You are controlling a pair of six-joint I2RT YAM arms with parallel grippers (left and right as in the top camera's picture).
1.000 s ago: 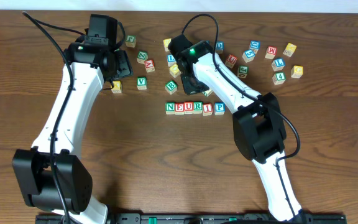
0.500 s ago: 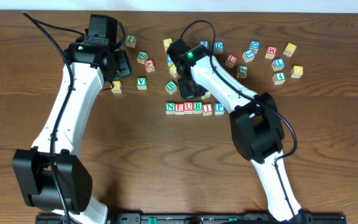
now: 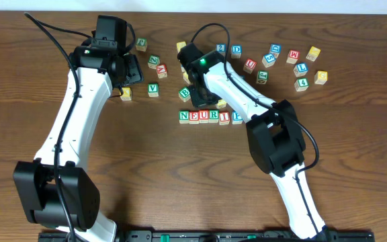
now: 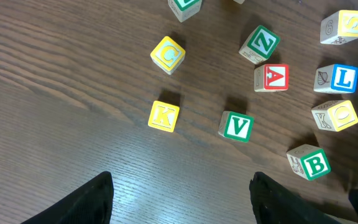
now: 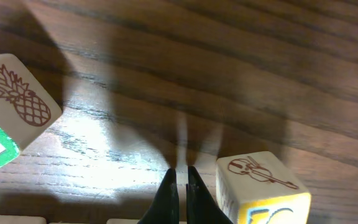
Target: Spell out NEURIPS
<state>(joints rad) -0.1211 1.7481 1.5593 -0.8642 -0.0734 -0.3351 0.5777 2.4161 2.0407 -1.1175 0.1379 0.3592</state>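
First, spread the touching, empty fingers of the right gripper point(image 5: 181, 177) and squarely straddle the yellow block point(image 5: 263, 190) just right of it; the left gripper point(image 4: 182, 199) fingers stand apart.

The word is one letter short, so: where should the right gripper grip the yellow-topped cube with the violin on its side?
I'd take the yellow-topped cube by two opposite side walls, coming straight down. It sits flat, yellow face up, and the right wrist view shows bare table to its left and right. The right gripper, shut beside it, must open first.
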